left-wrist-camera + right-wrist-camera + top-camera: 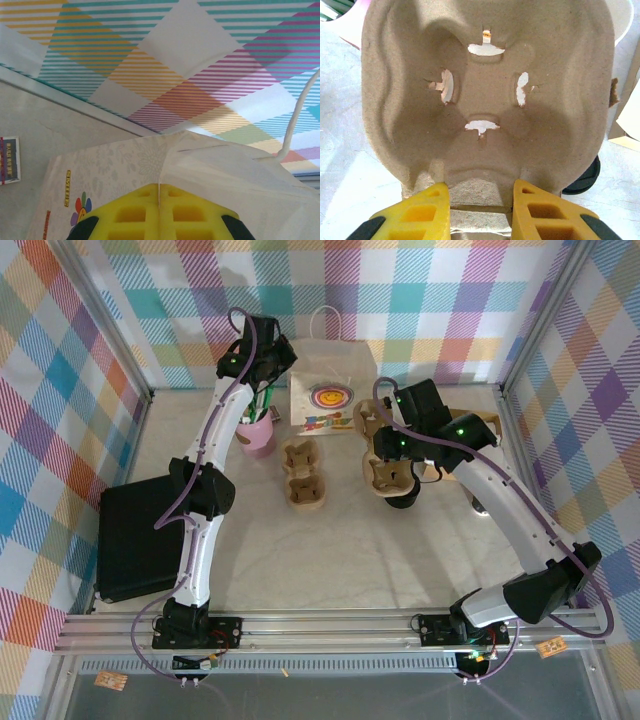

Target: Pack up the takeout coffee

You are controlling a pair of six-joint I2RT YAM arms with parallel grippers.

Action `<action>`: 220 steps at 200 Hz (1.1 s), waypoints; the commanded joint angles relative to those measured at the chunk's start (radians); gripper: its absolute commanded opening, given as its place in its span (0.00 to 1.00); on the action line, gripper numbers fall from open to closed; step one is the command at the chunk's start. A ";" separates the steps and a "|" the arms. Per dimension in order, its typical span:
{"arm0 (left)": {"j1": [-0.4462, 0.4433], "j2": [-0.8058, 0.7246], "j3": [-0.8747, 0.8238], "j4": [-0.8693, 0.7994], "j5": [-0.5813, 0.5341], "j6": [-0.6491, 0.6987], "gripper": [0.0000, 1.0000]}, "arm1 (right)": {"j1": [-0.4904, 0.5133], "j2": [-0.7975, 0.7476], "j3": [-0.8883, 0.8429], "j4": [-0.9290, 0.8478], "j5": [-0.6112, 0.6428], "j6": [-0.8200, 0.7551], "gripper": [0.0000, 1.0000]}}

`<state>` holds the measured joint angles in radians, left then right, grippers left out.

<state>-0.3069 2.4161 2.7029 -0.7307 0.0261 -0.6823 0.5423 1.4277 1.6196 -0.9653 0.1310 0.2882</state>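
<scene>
black case (140,540): lies flat and closed at 9 o'clock on the worktop (340,560), well apart from everything i need.
left arm (205,470): stretched to 11 o'clock, passing over the pink cup (258,435) of pens and ending at the left edge of the paper bag (325,390).
left jaws: pressed fully together. in the left wrist view the yellow fingers (130,215) meet right at the bag's rim, and i cannot tell whether any paper is pinched between them.
paper bag: stands upright at 12 o'clock by the back wall, with its cord handle loose.
spare carrier (303,475): a pulp tray lying near the centre of the worktop, with no arm on it.
held carrier (480,100): a pulp tray at 1 o'clock from centre; the well i can see is empty.
right jaws: set narrow and clamped on the middle bridge of the held carrier.
takeout coffee (402,498): sits at 6 o'clock of the held carrier and is mostly hidden under it. in the right wrist view only the black lid's edge peeks out at the tray's lower right, and i cannot tell whether tray and lid touch.
handling, my judgement: a light paper cup, top-heavy and sloshy if filled. its walls are soft and would buckle under a hard squeeze, and the plastic lid is slick and could pop off.
where to hold, my judgement: around the cream wall just below the lid, with a gentle squeeze and the cup kept upright. i would never lift it by the lid.
</scene>
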 commanded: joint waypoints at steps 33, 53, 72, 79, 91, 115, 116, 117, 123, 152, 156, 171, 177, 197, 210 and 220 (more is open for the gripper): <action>-0.013 -0.097 0.021 0.074 -0.011 -0.048 0.00 | -0.011 -0.023 0.028 -0.006 0.009 -0.031 0.00; -0.014 -0.119 0.020 0.080 -0.006 -0.057 0.00 | -0.012 -0.028 0.029 -0.001 0.004 -0.034 0.00; -0.016 -0.147 0.021 0.075 -0.011 -0.059 0.00 | -0.013 -0.027 0.035 0.005 -0.009 -0.036 0.00; -0.016 -0.157 0.021 0.071 -0.011 -0.058 0.00 | -0.015 -0.027 0.037 0.005 -0.013 -0.037 0.00; -0.017 -0.176 0.017 0.064 -0.011 -0.058 0.00 | -0.015 -0.029 0.039 0.008 -0.023 -0.040 0.00; -0.018 -0.225 -0.006 0.050 -0.009 -0.057 0.00 | -0.015 -0.032 0.047 0.010 -0.033 -0.044 0.00; -0.017 -0.228 -0.009 0.050 -0.009 -0.058 0.00 | -0.015 -0.032 0.048 0.011 -0.034 -0.044 0.00; -0.018 -0.230 -0.011 0.049 -0.009 -0.059 0.00 | -0.015 -0.032 0.049 0.010 -0.034 -0.045 0.00; -0.018 -0.246 -0.024 0.049 -0.008 -0.061 0.00 | -0.015 -0.032 0.053 0.010 -0.034 -0.047 0.00; -0.024 -0.319 -0.076 0.038 -0.003 -0.066 0.00 | -0.015 -0.042 0.071 -0.001 -0.046 -0.051 0.00; -0.024 -0.327 -0.083 0.037 -0.003 -0.068 0.00 | -0.015 -0.044 0.072 -0.001 -0.048 -0.050 0.00; -0.031 -0.360 -0.103 0.038 0.004 -0.075 0.00 | -0.015 -0.052 0.070 -0.005 -0.060 -0.047 0.00; -0.034 -0.372 -0.111 0.035 0.005 -0.077 0.00 | -0.015 -0.056 0.069 -0.007 -0.066 -0.046 0.00; -0.043 -0.406 -0.127 0.016 0.006 -0.085 0.00 | -0.015 -0.067 0.069 -0.016 -0.084 -0.044 0.00; -0.049 -0.429 -0.136 0.003 0.001 -0.087 0.00 | -0.014 -0.076 0.071 -0.021 -0.095 -0.043 0.00; -0.052 -0.448 -0.144 -0.002 -0.004 -0.093 0.00 | -0.015 -0.086 0.073 -0.031 -0.097 -0.039 0.00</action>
<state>-0.3424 2.0369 2.5809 -0.7105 0.0219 -0.7498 0.5312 1.3804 1.6627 -0.9691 0.0677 0.2523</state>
